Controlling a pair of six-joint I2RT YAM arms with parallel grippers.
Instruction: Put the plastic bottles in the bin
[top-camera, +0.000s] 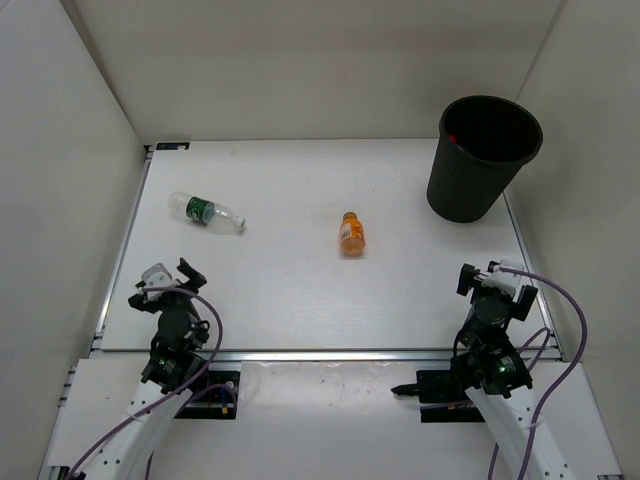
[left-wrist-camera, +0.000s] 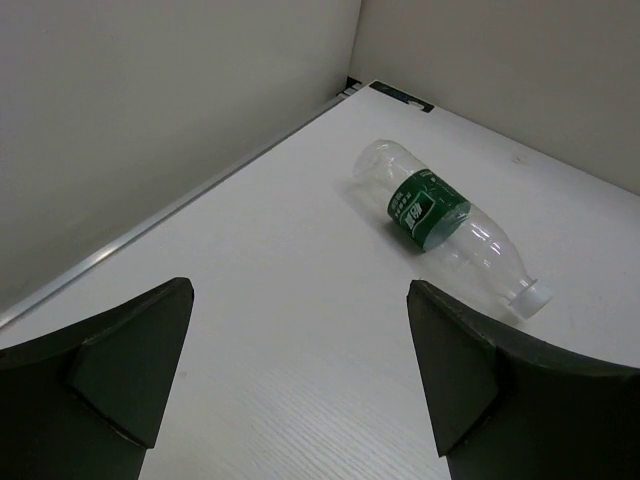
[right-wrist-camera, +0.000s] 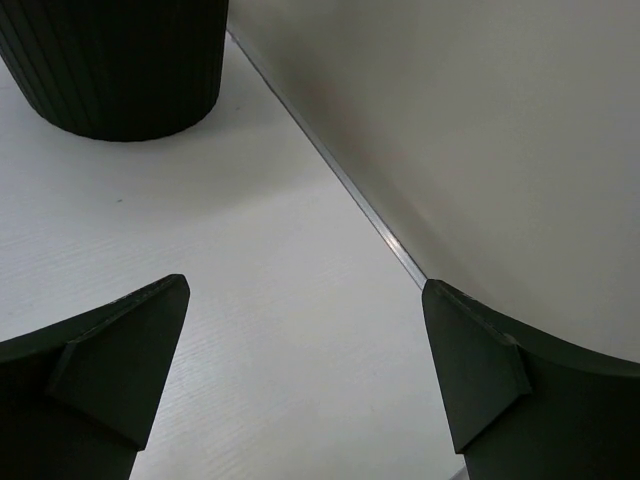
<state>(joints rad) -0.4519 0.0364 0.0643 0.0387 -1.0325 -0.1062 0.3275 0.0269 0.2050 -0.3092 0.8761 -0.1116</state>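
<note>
The white desk (top-camera: 300, 300) fills the top view, and the black bin (top-camera: 465, 190) stands upright at its upper right corner, with a small red spot just inside the rim. Both arms sit low in the frame. The left tool (top-camera: 172, 275) and the right tool (top-camera: 485, 275) are each spread wide and hold nothing, as the wrist views confirm. Two bottles lie on their sides, well apart from the bin: a clear green-label bottle (top-camera: 207, 212) at upper left and an orange bottle (top-camera: 351, 233) near the centre. The step in hand appears to be choosing and approaching a bottle. In the left wrist view the green-label bottle (left-wrist-camera: 435, 215) lies ahead and to the right of the left tool (left-wrist-camera: 298, 300), so the next move likely calls for advancing, turning to straddle its body, then closing.
</note>
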